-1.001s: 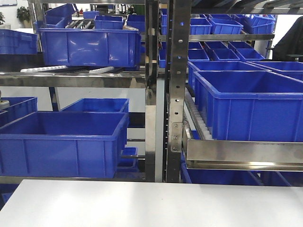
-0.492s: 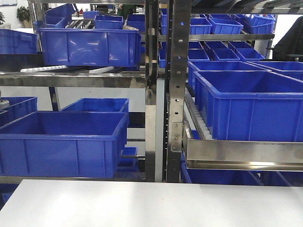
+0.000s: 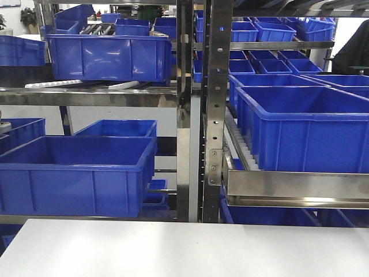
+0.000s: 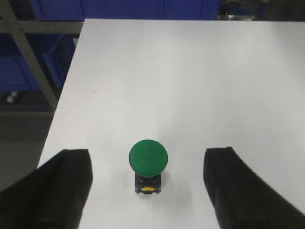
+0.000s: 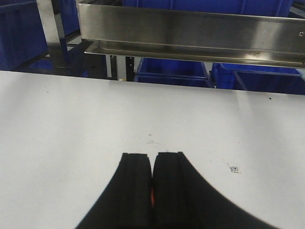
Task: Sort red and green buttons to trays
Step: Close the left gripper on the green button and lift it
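jaws of the left gripper (image 4: 147,152) are spread around the round-capped green button (image 4: 148,156); those of the right gripper (image 5: 152,155) are pressed together.

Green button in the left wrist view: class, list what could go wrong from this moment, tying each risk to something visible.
1. The green button stands upright on a narrow base between the jaws of the open left gripper; an uneven close might tip it.
2. It sits near an edge of the table, so a knock could send it off.
3. The right gripper is shut with only a red sliver showing; that grip cannot be judged.
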Robot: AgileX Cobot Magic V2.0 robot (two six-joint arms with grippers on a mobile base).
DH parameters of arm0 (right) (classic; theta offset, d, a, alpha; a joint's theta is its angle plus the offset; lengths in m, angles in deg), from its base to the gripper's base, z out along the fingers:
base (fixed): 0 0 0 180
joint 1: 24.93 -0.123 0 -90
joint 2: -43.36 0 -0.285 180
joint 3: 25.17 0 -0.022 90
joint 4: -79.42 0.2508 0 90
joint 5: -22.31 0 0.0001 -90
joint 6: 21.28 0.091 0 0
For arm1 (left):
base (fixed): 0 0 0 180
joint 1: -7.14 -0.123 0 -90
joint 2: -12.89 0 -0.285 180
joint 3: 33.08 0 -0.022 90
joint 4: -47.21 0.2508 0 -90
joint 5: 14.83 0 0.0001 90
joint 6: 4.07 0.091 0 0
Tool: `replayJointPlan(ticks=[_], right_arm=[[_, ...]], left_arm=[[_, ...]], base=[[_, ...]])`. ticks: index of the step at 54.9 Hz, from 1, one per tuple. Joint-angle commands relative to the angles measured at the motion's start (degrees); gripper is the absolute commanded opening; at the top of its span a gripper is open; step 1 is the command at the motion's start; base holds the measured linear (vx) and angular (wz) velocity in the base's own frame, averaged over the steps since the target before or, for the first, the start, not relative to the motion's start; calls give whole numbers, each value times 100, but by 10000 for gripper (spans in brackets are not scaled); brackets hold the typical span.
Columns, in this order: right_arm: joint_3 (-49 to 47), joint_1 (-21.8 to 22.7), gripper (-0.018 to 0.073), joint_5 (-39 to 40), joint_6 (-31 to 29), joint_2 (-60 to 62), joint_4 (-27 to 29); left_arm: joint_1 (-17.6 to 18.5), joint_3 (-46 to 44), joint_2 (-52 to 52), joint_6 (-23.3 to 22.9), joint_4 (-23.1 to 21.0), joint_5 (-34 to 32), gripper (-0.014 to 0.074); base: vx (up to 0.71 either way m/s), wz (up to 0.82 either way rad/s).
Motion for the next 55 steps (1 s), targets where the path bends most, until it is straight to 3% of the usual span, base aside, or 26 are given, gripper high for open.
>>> replayJointPlan(ticks=[1,11,30,38,55], right_arm=[[-205,7,156,451,-16,-82,-79],[-205,7,162,441,32,-82,-51],[-186,7,174,373,96,-82,-51],[-186,7,177,373,96,-82,-51],[-186,7,185,373,96,-82,-56]], left_arm=[[3,-195,-393,-1,32,-594,617],[3,-195,-1262,-1,478,-1293,612],[-137,-206,-2780,-56,381,-2683,608],[-280,-280,-3026,-31,108,-2818,607],[-283,-280,-3740,153,116,-3227,590]], base=[[0,0],[0,0],[0,0],[0,0],[0,0]])
